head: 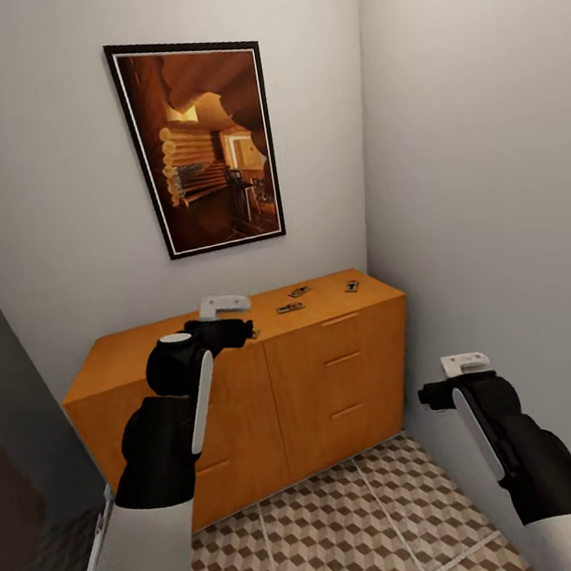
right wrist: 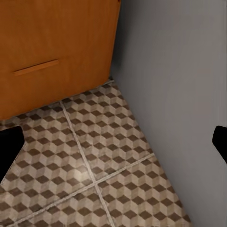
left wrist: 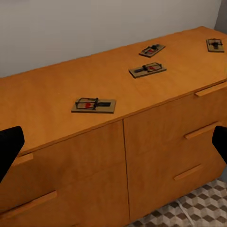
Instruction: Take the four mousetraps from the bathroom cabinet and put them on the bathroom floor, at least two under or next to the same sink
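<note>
Left wrist view: nearest mousetrap point(left wrist: 93, 105) on cabinet point(left wrist: 71, 156) top, ahead between wide-open left gripper point(left wrist: 113, 144) fingertips.

The orange-brown cabinet point(left wrist: 56, 94) stands on tiled floor point(right wrist: 94, 156); four mousetraps point(left wrist: 94, 105) lie flat on its top

Left black-and-white robot arm raised forward, elbow bent, its black two-finger gripper point(head: 238, 332) level with wrist. Left wrist view: dark fingertips point(left wrist: 9, 146) far apart at frame edges, jaws spread, nothing between. Right black-and-white arm lower, at side, black two-finger gripper point(head: 429, 394) pointing down; fingertips point(right wrist: 8, 144) likewise wide apart, empty.
</note>
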Available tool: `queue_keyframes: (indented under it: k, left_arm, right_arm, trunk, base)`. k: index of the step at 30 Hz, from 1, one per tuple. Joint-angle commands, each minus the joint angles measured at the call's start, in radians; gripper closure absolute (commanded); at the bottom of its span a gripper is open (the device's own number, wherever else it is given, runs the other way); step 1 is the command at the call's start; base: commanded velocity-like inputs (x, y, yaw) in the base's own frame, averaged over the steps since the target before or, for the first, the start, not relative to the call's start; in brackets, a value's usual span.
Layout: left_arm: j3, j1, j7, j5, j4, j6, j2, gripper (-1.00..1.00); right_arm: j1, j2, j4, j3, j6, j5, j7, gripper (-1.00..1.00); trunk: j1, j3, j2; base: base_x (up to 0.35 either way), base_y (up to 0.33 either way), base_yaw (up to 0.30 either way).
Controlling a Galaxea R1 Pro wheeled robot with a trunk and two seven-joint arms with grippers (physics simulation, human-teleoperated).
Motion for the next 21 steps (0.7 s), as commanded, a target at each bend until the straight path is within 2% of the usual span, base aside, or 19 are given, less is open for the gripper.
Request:
queue_keyframes:
  k: [1,9,21]
  left_arm:
    - [-0.005,-0.004,0.001,-0.004,0.000,0.008,0.000,-1.00]
    - [-0.022,-0.013,0.001,-0.007,0.001,0.018,0.000,-1.00]
    - [-0.025,-0.015,-0.001,-0.006,0.001,0.017,0.000,-1.00]
  right_arm:
    - [-0.009,0.000,-0.001,0.001,0.005,0.000,-0.002,-1.00]
    - [-0.064,0.007,-0.004,0.002,0.005,0.001,-0.002,-1.00]
    - [-0.149,0.012,-0.021,0.004,0.005,0.002,-0.004,-1.00]
  trunk:
    - [0.000,-0.001,-0.001]
    - [0.000,-0.001,-0.001]
    - [0.000,-0.001,-0.001]
  base:
    - [0.032,0.000,0.000]
    - [0.181,0.000,0.000]
    - [0.301,0.000,0.000]
